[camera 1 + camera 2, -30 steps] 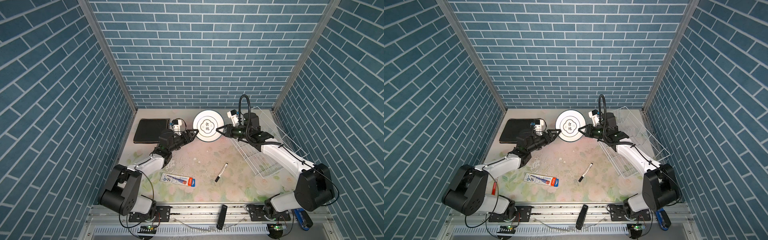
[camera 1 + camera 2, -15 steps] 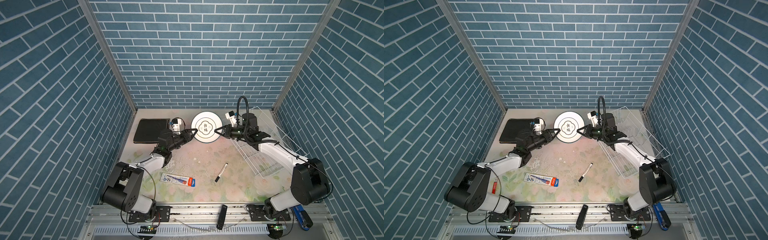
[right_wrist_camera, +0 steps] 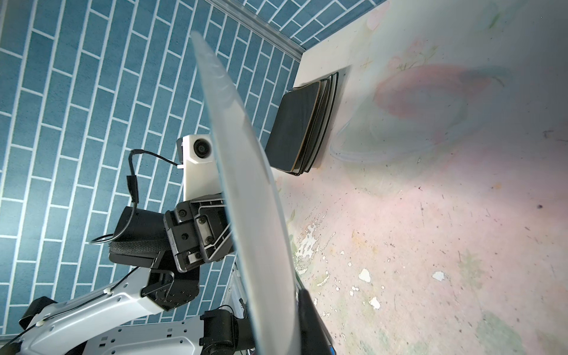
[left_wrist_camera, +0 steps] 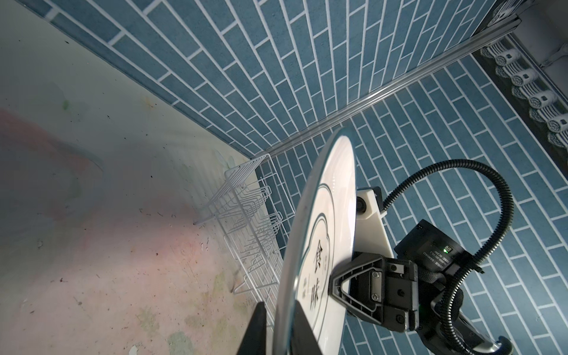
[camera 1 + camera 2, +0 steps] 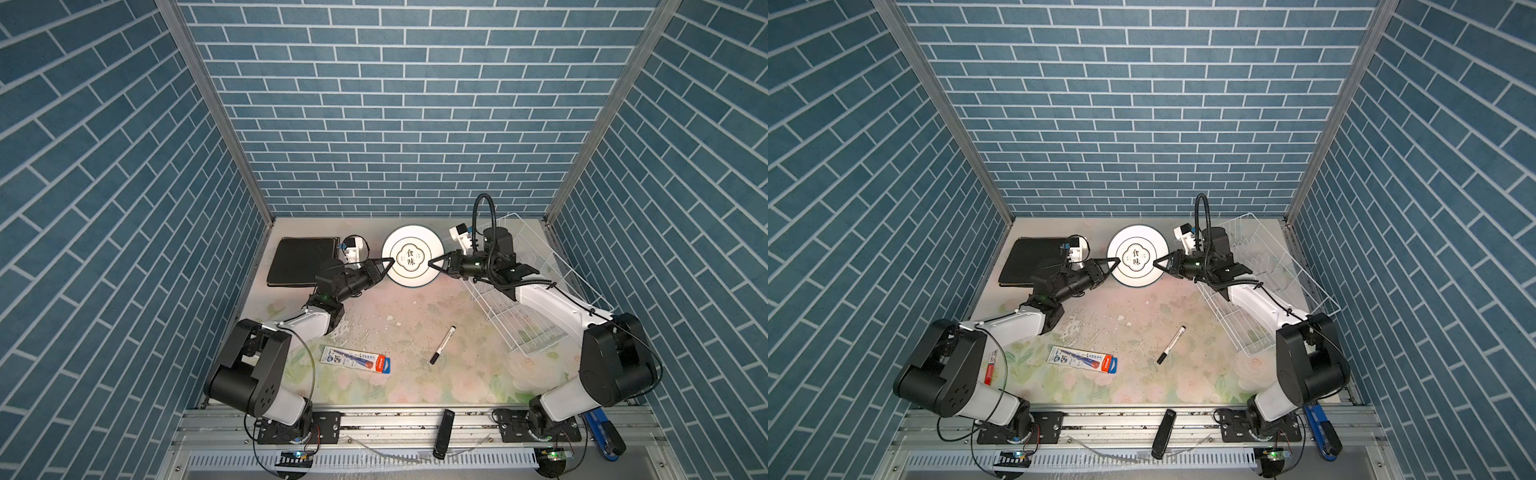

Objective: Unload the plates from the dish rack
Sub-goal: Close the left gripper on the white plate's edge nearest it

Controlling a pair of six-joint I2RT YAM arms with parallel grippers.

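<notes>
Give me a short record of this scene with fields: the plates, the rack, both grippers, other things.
round plate: lifted, gripped at opposite rims
left gripper: shut on round plate
right gripper: shut on round plate
square plates: stacked on the table, black one on top
dish rack: no plates seen in it
loose: marker, packet
</notes>
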